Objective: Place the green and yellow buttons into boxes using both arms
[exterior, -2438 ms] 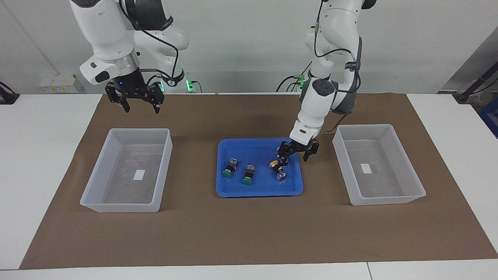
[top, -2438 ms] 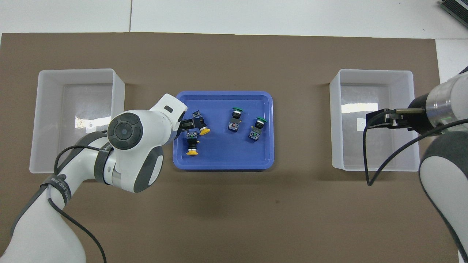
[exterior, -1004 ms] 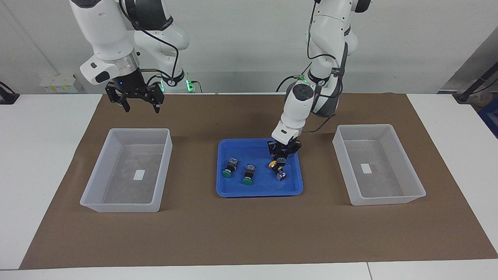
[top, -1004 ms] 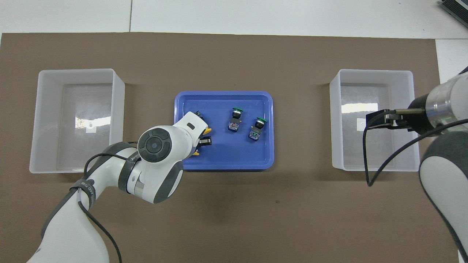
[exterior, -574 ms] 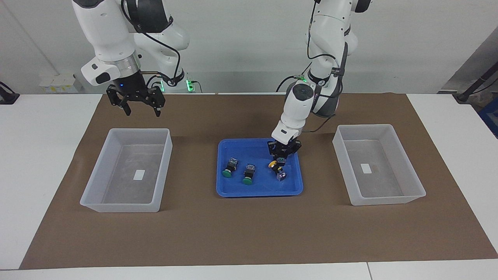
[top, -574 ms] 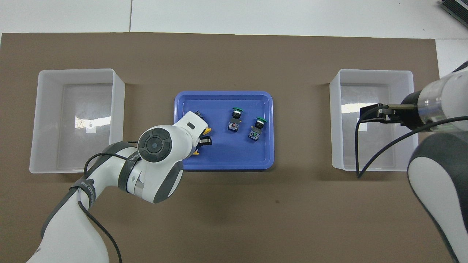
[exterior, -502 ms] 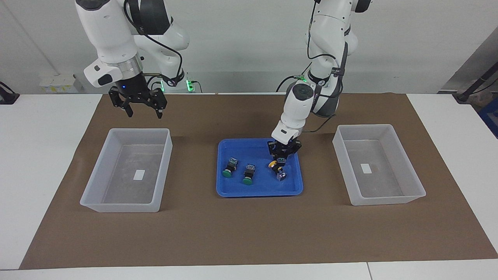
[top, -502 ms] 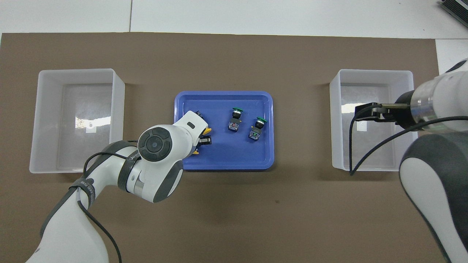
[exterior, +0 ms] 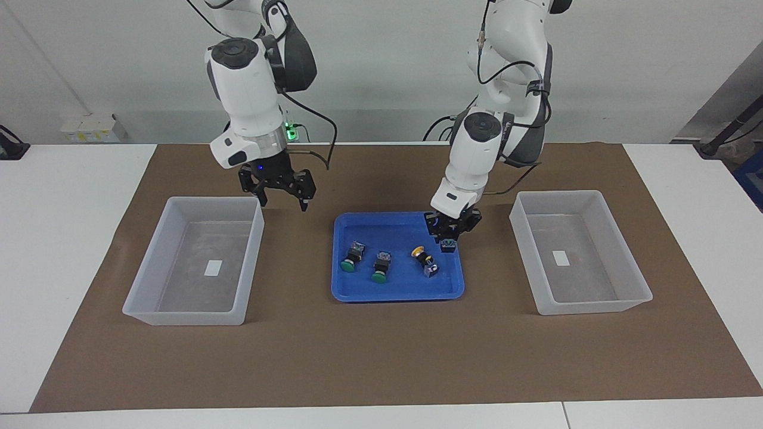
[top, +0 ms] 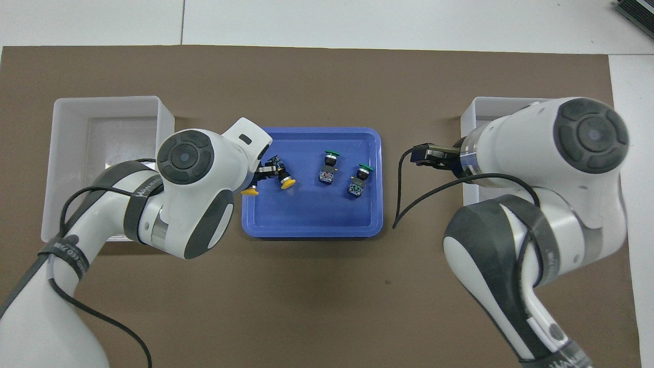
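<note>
I count two green buttons and two yellow buttons. Two translucent boxes and one blue tray sit on my worktop

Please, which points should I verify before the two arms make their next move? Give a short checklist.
1. Left end effector shut on one yellow button: ok.
2. Held button lifted off the blue tray: ok.
3. Box at the left arm's end empty: ok.
4. Right end effector open: ok.
5. Right end effector over the green buttons: not ok, it is over the mat.
</note>
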Motion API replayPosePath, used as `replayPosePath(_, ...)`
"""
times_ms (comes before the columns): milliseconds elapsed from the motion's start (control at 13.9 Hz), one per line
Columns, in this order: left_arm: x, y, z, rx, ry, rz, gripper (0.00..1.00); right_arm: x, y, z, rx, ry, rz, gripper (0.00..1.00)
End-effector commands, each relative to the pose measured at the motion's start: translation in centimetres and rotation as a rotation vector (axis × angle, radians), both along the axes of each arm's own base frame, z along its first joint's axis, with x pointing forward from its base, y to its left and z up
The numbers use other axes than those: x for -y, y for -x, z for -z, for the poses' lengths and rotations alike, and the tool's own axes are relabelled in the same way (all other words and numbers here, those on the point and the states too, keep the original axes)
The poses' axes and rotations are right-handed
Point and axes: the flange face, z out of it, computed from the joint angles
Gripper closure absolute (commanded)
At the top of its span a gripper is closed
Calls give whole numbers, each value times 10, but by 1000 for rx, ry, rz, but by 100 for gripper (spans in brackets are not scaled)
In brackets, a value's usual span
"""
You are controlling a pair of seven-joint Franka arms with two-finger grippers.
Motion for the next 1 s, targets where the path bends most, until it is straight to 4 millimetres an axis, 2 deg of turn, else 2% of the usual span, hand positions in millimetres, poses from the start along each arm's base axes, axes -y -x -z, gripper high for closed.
replayPosePath(0, -41, -6, -45, -14, -24, -15, 100, -34, -6, 33, 17, 6, 39, 0)
replayPosePath(215, -93, -7, -92, -36, -32, 21, 100, -67, -10, 70, 28, 0, 66, 0)
replayPosePath(359, -145, -3, -116, -54, -31, 71, 100, -86, -12, 99, 29, -13, 85, 0)
replayPosePath(430, -168, -3, -122, -61, -34, 100, 100, -90, -14, 115, 30, -12, 95, 0)
replayPosePath(574, -214, -5, -118, -56, -36, 145, 100, -96, -14, 135, 19, 8, 87, 0)
replayPosePath(645, -232, -6, -116, -51, -38, 146, 100, -109, -9, 143, 20, 11, 85, 0)
replayPosePath(717, -242, -8, -115, -36, -40, 144, 100, -123, -4, 160, 21, 26, 80, 0)
replayPosePath(789, -246, -10, -109, -23, -41, 141, 100, -126, -3, 173, 31, 53, 90, 0)
replayPosePath(932, -252, -15, -82, 18, -46, 124, 100, -136, 1, 185, 57, 86, 86, 1)
